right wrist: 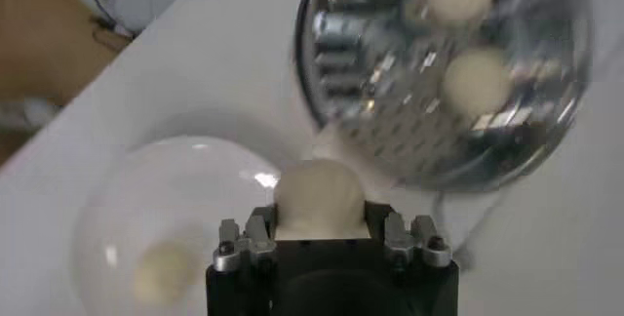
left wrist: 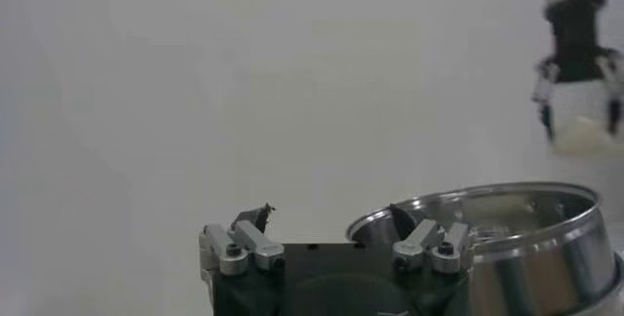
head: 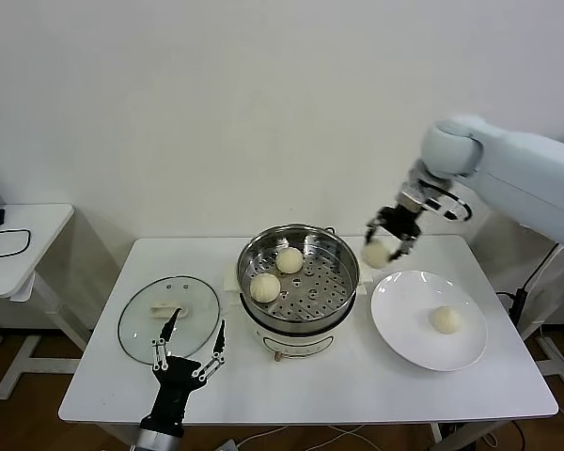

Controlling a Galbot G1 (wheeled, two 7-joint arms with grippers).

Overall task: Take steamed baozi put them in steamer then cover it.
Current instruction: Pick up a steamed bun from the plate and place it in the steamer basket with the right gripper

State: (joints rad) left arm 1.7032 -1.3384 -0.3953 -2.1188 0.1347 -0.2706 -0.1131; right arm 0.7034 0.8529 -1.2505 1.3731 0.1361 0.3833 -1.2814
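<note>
Steel steamer (head: pixel 299 272) holds 2 baozi (head: pixel 265 287); right hand (head: pixel 387 241) grips 1.

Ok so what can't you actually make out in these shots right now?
- Head view: the steamer's white base is mostly hidden under the basket.
- Left wrist view: the left gripper blocks the lower frame; the lid is out of sight there.
- Right wrist view: the steamer floor and its two baozi are blurred; the right gripper covers the underside of the baozi it holds.
</note>
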